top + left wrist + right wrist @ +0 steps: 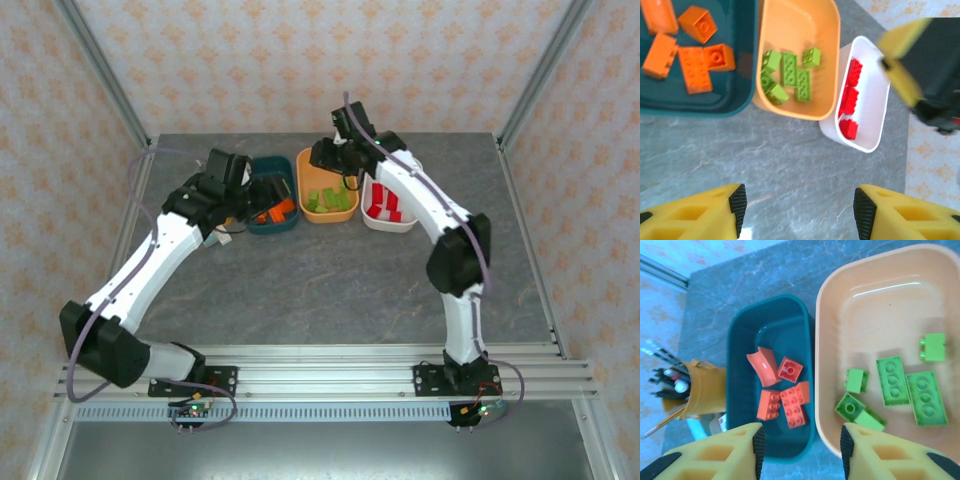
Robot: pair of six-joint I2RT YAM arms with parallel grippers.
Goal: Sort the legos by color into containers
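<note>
Three containers stand side by side at the back of the table. The dark teal bin (275, 228) (740, 100) (745, 340) holds several orange legos (695, 75) (790, 405). Several green legos (790, 75) (892, 380) lie in the orange bin (312, 175) (790, 30) (880, 285). The white bin (390, 226) (875, 115) holds red legos (850, 95). My left gripper (235, 190) (801, 207) is open over bare table in front of the bins, with nothing between its fingers. Open and empty too, my right gripper (335, 160) (802, 450) hangs above the gap between the teal and orange bins.
A yellow pen cup (700, 390) full of pens and brushes stands just left of the teal bin. The right arm (935, 75) shows blurred above the white bin. Metal frame posts and patterned walls close the table's back and sides.
</note>
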